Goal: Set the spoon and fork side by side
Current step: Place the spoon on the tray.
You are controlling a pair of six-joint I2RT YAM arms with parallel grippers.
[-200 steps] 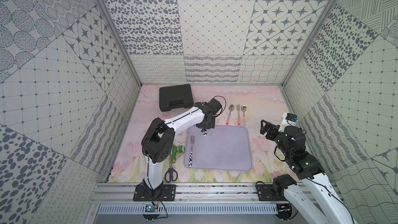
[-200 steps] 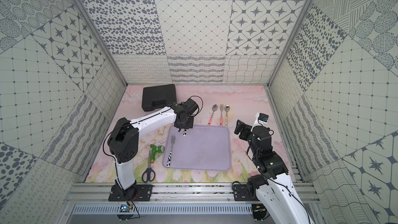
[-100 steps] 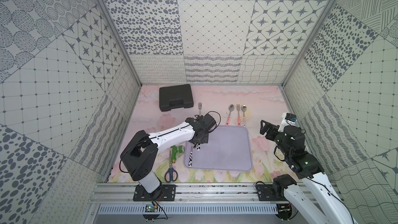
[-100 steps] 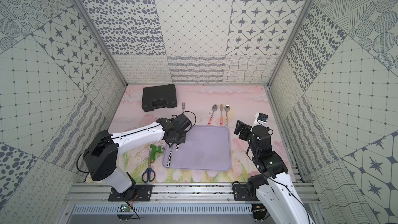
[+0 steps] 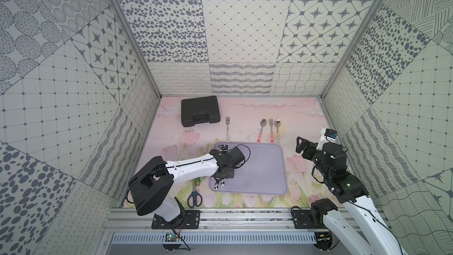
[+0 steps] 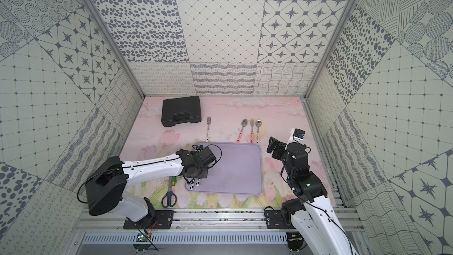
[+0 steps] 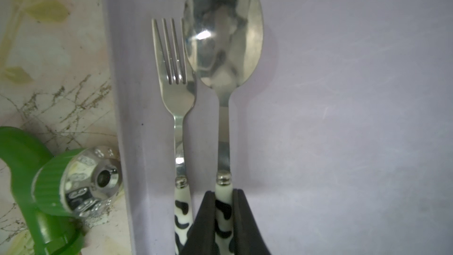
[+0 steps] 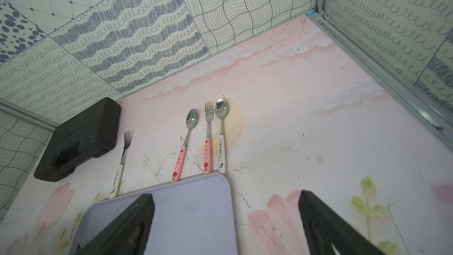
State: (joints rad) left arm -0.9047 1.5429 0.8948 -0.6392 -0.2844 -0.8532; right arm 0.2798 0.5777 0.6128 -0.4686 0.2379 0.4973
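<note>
Black end effector [image 7: 222, 196] tight on spoon [image 7: 223, 35]

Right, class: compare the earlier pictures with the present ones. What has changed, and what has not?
The left pincer, shut on the spoon, carried it from the mat's far left corner toward the near edge. The spoon is now alongside the fork, still gripped. Nothing was released. The fork, the open right pincer, the black case, the scissors and the cutlery beyond the mat stayed put.
</note>
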